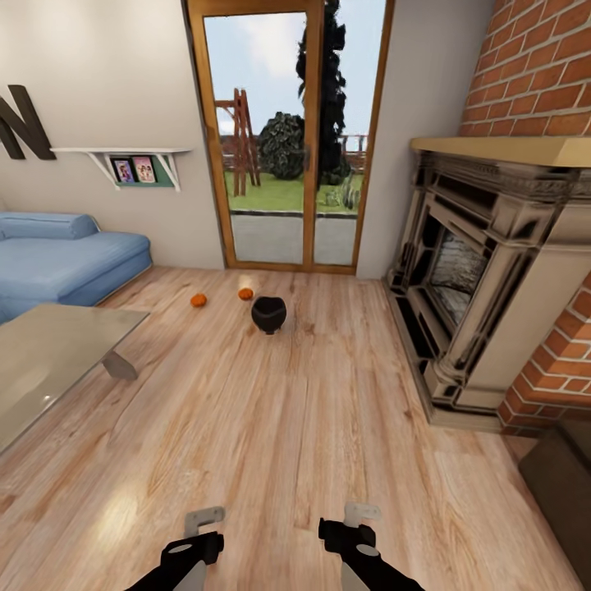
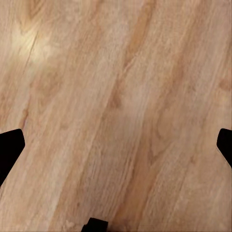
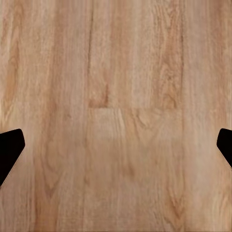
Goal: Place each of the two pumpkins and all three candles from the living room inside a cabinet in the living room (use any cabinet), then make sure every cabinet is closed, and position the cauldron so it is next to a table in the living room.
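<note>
Floor [image 1: 271, 427] pale wood, satin sheen; table [image 1: 49, 361] glossy grey; cauldron [image 1: 268, 313] glossy black.

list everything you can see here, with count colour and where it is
pumpkins: 2, orange, on the floor before the glass door, left of the cauldron
cauldron: 1, black, on the floor, beside the pumpkins
table: 1, glossy grey, left
sofa: 1, blue, far left
glass door: 1, wood-framed, back wall
fireplace: 1, beige and dark, brick wall at right
wall shelf: 1, white, holding two pictures
left gripper: 1, black, open above the floor
right gripper: 1, black, open above the floor
</note>
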